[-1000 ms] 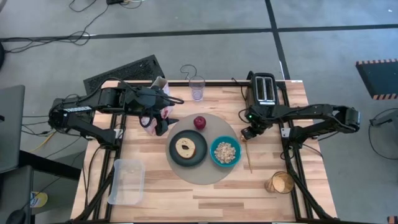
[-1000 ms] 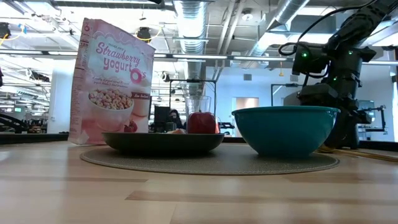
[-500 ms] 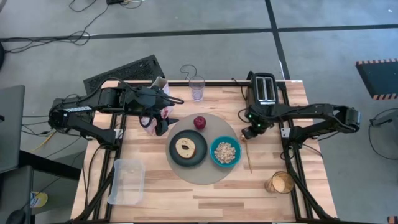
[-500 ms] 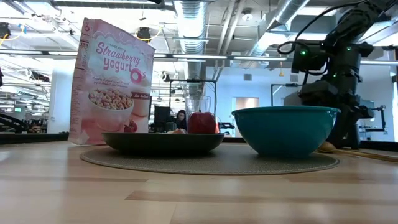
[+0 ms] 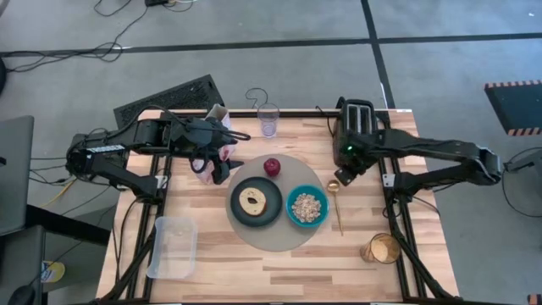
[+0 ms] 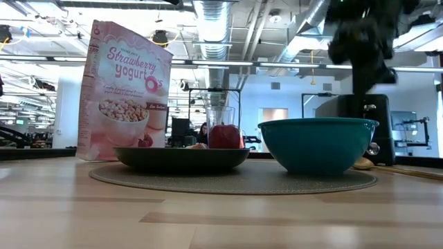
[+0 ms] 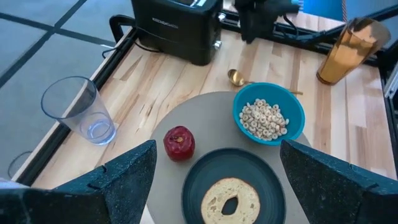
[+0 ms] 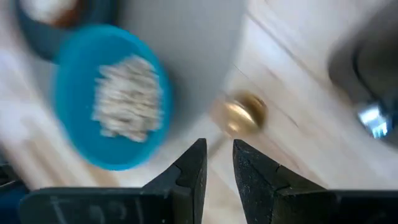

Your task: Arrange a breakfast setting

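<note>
A round grey mat [image 5: 279, 239] lies mid-table. On it sit a dark grey plate [image 5: 238, 213] with round toasted bread [image 5: 252, 201], a teal bowl [image 5: 292, 213] with beige cereal [image 5: 307, 206], and a red apple [image 5: 272, 166]. A gold spoon [image 5: 337, 207] lies flat on the wood just right of the mat, its bowl [image 8: 239, 112] toward the far edge. My right gripper [image 5: 347, 167] hangs above the spoon's bowl, in front of the toaster. Its fingers [image 8: 217, 168] stand a little apart and hold nothing. My left gripper [image 5: 218, 169] is wide open and empty, left of the mat.
A black toaster [image 5: 360, 123] stands at the far right. A clear glass [image 5: 268, 120] stands at the far edge and a pink cereal box [image 5: 218, 119] at the far left. A clear plastic tub [image 5: 174, 246] lies near left and an amber jar [image 5: 381, 249] near right.
My right gripper has risen from the spoon's bowl end and gone a little toward the far edge and the toaster. The spoon stays flat on the table, and its bowl now shows.
</note>
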### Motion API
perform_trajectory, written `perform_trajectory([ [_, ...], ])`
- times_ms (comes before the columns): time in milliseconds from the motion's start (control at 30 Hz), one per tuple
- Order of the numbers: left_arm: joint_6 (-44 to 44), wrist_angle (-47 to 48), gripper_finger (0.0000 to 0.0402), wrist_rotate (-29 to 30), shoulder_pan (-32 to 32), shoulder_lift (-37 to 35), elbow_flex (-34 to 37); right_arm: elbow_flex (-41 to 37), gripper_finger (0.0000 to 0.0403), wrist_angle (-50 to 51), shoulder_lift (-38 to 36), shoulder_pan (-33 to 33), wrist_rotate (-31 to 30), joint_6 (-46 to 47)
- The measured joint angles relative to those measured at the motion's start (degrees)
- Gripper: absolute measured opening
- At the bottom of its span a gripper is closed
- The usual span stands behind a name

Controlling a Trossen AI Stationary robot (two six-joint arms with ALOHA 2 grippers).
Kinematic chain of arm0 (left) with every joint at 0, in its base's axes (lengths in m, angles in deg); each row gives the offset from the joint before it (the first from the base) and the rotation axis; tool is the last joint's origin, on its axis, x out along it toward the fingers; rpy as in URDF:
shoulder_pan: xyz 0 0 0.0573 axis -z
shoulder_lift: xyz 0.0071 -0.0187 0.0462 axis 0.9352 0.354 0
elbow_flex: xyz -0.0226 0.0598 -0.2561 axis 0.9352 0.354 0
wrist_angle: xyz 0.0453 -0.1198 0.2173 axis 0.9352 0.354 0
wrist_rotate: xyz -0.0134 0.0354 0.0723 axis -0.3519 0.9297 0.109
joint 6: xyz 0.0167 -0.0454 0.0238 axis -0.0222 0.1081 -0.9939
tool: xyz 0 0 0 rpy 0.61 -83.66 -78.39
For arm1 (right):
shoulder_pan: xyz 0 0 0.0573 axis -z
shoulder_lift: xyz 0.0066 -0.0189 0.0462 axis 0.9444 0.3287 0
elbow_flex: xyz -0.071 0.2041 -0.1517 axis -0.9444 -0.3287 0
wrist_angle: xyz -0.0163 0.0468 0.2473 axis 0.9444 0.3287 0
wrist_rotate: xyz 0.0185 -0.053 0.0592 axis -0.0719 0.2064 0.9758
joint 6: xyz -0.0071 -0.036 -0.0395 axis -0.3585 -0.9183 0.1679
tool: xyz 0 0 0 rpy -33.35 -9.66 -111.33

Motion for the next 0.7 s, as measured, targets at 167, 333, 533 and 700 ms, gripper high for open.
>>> perform_trajectory([
  [167,-5.3,0.0,0.0306,-0.6,0.3,-0.1,0.0,3.0,0.0107,-8.6,-6.5,-2.0,-0.1,-4.1],
  [333,-8.9,-3.3,0.0226,-3.9,0.7,-2.8,3.0,3.0,0.0099,-20.2,-12.5,-4.6,-0.4,-5.7],
  [533,-11.1,-7.4,0.0079,-6.3,0.8,-9.2,7.5,3.0,0.0020,-31.5,-18.5,-6.5,-3.4,-6.2],
  [700,-14.3,-13.7,0.0009,-10.4,1.4,-16.8,12.3,3.0,0.0044,-38.3,-22.2,-7.9,-3.8,-8.3],
])
